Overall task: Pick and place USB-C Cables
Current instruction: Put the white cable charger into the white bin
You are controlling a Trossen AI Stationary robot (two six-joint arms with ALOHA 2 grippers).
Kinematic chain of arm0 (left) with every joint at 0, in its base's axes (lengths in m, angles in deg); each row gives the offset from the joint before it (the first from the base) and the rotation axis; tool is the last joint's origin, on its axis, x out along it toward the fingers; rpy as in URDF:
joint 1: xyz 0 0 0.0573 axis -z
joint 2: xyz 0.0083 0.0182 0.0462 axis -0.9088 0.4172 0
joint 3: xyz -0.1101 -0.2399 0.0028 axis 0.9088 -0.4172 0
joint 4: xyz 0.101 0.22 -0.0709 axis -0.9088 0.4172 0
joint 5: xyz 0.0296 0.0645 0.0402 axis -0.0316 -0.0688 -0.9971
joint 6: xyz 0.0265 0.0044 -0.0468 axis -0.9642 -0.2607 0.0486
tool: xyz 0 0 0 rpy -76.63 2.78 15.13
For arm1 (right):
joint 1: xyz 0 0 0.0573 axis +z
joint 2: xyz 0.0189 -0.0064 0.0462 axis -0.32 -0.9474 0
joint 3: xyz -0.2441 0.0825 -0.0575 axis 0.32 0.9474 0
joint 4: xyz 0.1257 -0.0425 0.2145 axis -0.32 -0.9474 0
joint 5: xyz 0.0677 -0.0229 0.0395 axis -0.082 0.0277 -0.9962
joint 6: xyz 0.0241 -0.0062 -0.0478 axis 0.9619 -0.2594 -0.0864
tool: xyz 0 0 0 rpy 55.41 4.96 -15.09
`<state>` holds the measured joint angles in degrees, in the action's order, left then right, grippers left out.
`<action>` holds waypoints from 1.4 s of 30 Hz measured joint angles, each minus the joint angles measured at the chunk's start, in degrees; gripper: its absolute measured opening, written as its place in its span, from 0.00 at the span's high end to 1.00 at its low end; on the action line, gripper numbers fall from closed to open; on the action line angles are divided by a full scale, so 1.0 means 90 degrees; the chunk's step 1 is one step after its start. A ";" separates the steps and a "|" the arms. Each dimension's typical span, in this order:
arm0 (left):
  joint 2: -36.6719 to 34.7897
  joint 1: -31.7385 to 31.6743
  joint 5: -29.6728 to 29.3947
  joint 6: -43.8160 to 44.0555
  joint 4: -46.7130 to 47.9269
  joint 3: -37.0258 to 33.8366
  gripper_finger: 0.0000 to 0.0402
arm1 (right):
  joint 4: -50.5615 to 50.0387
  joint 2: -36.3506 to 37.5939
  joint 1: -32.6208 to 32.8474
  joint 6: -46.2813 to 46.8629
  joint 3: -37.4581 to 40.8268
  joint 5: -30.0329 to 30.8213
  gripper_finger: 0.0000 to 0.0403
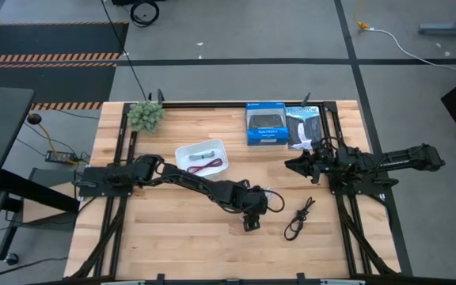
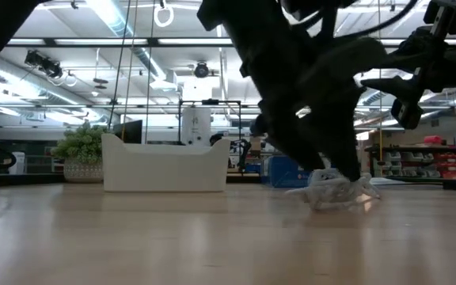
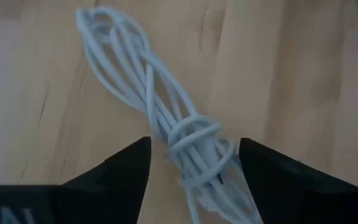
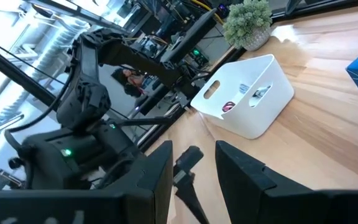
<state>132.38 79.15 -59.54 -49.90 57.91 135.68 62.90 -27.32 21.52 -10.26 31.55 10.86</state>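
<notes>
The white USB-C cable (image 3: pixel 166 112), a bundle wound at its middle, lies flat on the wooden table (image 1: pixel 172 229); it also shows as a pale heap (image 2: pixel 339 190) in the low view. My left gripper (image 3: pixel 194 146) hangs over it pointing down at mid-table (image 1: pixel 252 214), open, one finger on each side of the wound middle, with no touch showing. The black cable (image 1: pixel 298 218) lies on the table to its right. The silver-grey cable (image 1: pixel 204 155) and the maroon cable (image 1: pixel 212 165) lie in the white tray (image 1: pixel 187 149). My right gripper (image 1: pixel 291 165) waits open near the right side.
Two blue-and-black boxes (image 1: pixel 265 124) (image 1: pixel 303 127) stand at the far edge, and a small green plant (image 1: pixel 146 115) sits at the far left corner. Bare table lies between the plant and my left arm. Bare wood stretches along the near edge.
</notes>
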 joint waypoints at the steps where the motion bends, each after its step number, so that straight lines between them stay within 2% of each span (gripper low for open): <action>1: 0.0025 0.0004 -0.0001 -0.0002 0.0028 0.0000 0.38 | 0.0002 0.0002 0.0000 0.0000 0.0001 0.0002 0.68; 5: 0.0069 0.0009 -0.0048 -0.0023 0.0116 0.0007 0.45 | 0.0039 -0.0016 0.0000 0.0000 -0.0001 0.0016 0.68; 11: 0.0059 0.0009 -0.0197 -0.0216 0.0301 0.0015 0.60 | 0.0109 -0.0042 -0.0002 0.0000 0.0000 0.0014 0.68; 21: -0.0014 -0.0066 -0.0070 -0.0416 0.0621 -0.0058 0.83 | 0.0122 -0.0042 -0.0002 0.0000 -0.0001 0.0014 0.68; 26: -0.0288 -0.0127 -0.0074 -0.0919 0.0899 -0.0115 0.93 | 0.0122 -0.0042 -0.0002 0.0000 0.0002 0.0011 0.68; 30: -0.0667 -0.0219 -0.0066 -0.1325 0.1245 -0.0113 0.98 | 0.0121 -0.0042 -0.0002 0.0000 0.0002 0.0011 0.68; 37: -0.1218 -0.0354 -0.0054 -0.1904 0.1854 -0.0109 0.98 | 0.0150 -0.0042 -0.0002 0.0000 0.0000 0.0007 0.68; 42: -0.1417 -0.0487 0.0818 -0.2211 0.1650 -0.0092 0.98 | 0.0168 -0.0045 -0.0002 0.0000 -0.0001 0.0006 0.68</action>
<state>119.63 74.77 -52.18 -69.80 72.76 134.85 64.41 -27.72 21.50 -10.26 31.54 10.92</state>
